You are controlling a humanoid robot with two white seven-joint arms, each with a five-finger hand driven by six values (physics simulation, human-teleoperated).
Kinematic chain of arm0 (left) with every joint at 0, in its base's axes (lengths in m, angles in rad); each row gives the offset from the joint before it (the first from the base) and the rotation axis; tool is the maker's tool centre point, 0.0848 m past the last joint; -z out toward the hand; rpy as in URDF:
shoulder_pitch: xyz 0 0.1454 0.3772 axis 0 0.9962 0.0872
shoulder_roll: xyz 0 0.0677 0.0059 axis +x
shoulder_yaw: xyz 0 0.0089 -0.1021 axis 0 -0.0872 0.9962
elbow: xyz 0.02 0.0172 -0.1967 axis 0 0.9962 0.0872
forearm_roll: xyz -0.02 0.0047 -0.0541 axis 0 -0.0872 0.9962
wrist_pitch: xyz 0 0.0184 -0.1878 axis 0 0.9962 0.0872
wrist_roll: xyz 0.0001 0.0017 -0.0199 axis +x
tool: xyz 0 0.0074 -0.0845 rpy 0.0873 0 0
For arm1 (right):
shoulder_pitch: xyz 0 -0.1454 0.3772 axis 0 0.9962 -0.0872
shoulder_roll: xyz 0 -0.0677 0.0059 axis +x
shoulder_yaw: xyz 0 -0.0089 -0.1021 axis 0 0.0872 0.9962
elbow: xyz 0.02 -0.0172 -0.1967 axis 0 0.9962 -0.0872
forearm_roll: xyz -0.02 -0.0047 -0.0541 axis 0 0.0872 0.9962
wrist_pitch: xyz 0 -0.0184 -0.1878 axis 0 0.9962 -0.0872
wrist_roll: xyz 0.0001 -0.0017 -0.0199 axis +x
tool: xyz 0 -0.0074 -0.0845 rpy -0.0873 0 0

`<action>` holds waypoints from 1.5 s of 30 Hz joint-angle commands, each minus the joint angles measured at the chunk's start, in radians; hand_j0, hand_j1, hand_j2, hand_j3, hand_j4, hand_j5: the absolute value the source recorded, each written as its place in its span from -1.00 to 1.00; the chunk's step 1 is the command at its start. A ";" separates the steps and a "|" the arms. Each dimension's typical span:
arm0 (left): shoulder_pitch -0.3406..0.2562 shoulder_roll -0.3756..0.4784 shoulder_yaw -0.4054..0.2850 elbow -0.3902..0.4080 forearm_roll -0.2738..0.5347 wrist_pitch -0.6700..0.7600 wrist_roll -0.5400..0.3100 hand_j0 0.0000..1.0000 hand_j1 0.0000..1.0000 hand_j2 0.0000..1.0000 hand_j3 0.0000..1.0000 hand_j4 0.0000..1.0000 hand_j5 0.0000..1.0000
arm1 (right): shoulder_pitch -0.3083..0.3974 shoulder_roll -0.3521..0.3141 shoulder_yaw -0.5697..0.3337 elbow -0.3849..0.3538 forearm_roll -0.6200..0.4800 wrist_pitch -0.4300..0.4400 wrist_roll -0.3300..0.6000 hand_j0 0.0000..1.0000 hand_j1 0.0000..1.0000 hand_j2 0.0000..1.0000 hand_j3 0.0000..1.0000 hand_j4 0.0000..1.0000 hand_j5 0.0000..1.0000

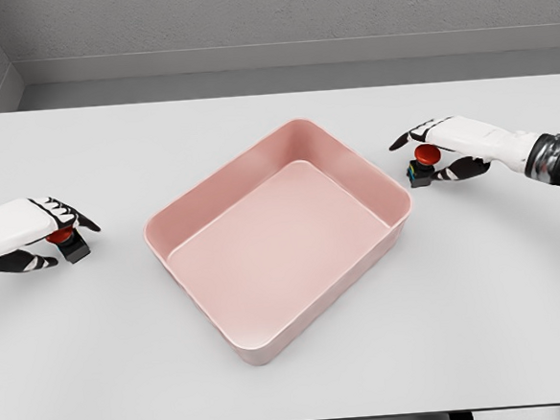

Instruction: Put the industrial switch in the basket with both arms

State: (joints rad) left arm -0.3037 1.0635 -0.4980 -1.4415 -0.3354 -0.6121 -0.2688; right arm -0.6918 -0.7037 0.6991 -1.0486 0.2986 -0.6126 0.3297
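A matt, smooth pink basket [280, 237] that looks like moulded plastic sits on a smooth, pale grey matt table [478, 292]. The hands, left [27, 234] and right [449, 147], show hard glossy white shells with black finger segments, over red-capped switches.

1. I see a white table [291, 373] filling most of the view, its near edge along the bottom.
2. Beyond its far edge lies a grey floor [280, 79].
3. Farther back stands a grey wall [295, 12], with another at far left.
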 commanded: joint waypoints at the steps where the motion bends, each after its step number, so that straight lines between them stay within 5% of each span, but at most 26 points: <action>1: 0.000 -0.013 -0.001 0.006 0.004 0.001 0.000 0.60 0.60 0.60 0.60 0.60 0.60 | 0.000 0.000 -0.001 -0.001 -0.006 0.002 0.000 0.46 0.46 0.46 0.46 0.46 0.46; 3: 0.000 -0.014 -0.001 0.006 0.004 0.001 0.000 0.59 0.59 0.59 0.59 0.59 0.59 | 0.003 0.000 0.000 0.001 -0.006 0.002 0.000 0.40 0.40 0.40 0.40 0.40 0.40; 8: 0.002 -0.011 0.001 -0.002 0.007 0.001 -0.012 0.07 0.07 0.07 0.07 0.07 0.07 | 0.006 -0.002 0.000 0.001 -0.004 0.002 0.002 0.28 0.28 0.28 0.28 0.28 0.28; 11: 0.002 -0.010 0.003 -0.002 0.007 0.001 -0.013 -0.07 -0.07 -0.07 -0.07 -0.07 -0.07 | 0.008 -0.002 -0.001 0.001 -0.004 0.002 0.002 0.18 0.18 0.18 0.18 0.18 0.18; 45: -0.031 -0.014 0.010 -0.005 0.019 0.001 -0.020 -0.07 -0.07 -0.07 -0.07 -0.07 -0.07 | -0.012 -0.034 -0.015 -0.045 -0.018 0.002 0.003 -0.02 -0.02 -0.02 -0.02 -0.02 -0.02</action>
State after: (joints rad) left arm -0.3374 1.0485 -0.4882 -1.4465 -0.3224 -0.6126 -0.2887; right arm -0.7071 -0.7308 0.6864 -1.0893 0.2895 -0.6129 0.3329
